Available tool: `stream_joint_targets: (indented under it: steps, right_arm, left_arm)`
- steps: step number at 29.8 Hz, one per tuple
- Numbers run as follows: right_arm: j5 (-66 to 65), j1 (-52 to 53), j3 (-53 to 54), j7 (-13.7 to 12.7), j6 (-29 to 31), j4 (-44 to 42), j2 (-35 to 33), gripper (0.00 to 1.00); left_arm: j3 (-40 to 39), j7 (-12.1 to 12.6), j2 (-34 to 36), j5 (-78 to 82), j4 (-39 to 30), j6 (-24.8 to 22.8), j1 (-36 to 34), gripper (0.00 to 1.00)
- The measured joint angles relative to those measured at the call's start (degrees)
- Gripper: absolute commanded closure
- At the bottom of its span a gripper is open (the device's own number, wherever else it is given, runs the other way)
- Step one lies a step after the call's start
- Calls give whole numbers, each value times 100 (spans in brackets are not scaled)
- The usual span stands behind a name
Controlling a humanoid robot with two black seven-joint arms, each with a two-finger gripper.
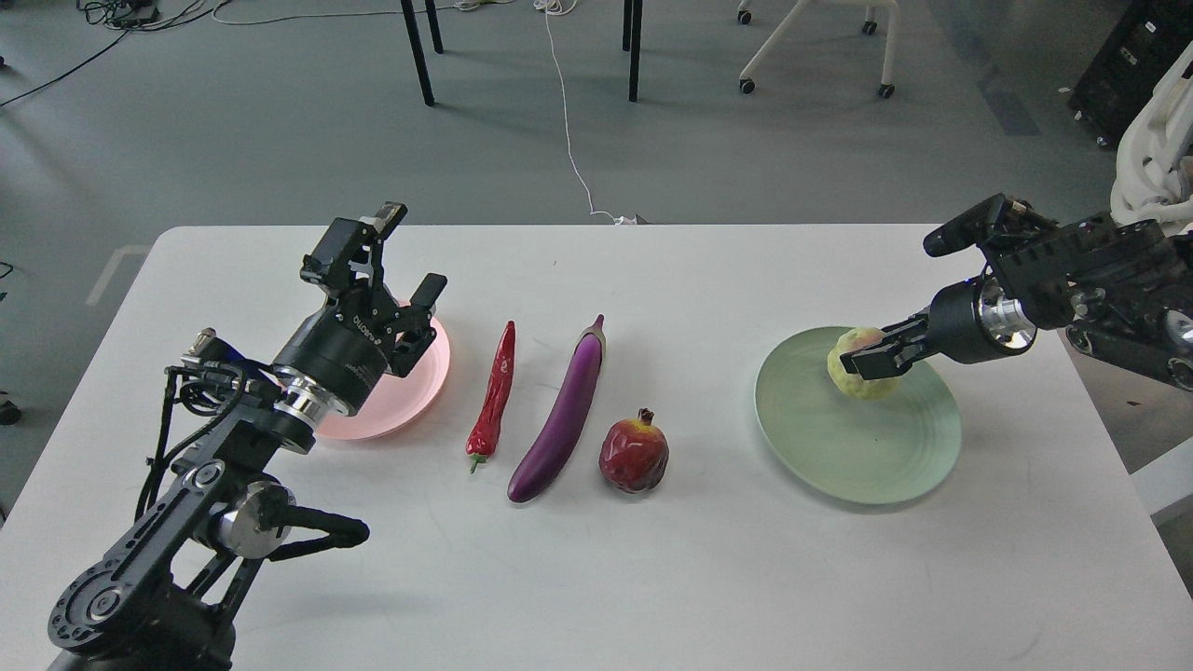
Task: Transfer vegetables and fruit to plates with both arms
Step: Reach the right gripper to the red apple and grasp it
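The red chili pepper, the purple eggplant and the dark red pomegranate lie side by side on the white table. My left gripper is open and empty, raised over the pink plate, which my arm partly hides. My right gripper is shut on the yellow-green bumpy fruit over the far part of the green plate. I cannot tell whether the fruit rests on the plate.
The table's far edge runs behind both plates. Beyond it on the grey floor are black table legs, a white cable and a chair base. The table's right edge lies close to the green plate.
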Motion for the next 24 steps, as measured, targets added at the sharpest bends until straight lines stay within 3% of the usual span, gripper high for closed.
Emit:
stream_joint_targets:
  steps: [1,2,5,15,24]
  right_arm:
    - [0,-12,2,0,-3,-17,6,9]
    - [0,-18,3,0,-4,-22,9,6]
    - [13,-12,14,0,-5,-13,10,3]
    - [105,827,295,1,9,912,49,2]
    - [651,943,289,1,-73,1398,1373,2]
  left_arm:
    - [0,0,1,0,-3,0,0,2]
    - [0,0,3,0,-5,0,0,2]
    - [0,0,10,0,-5,0,5,2]
    - [-8,-6,21,0,-7,0,7,2]
    - [-4,-6,31,0,-29,7,26,2]
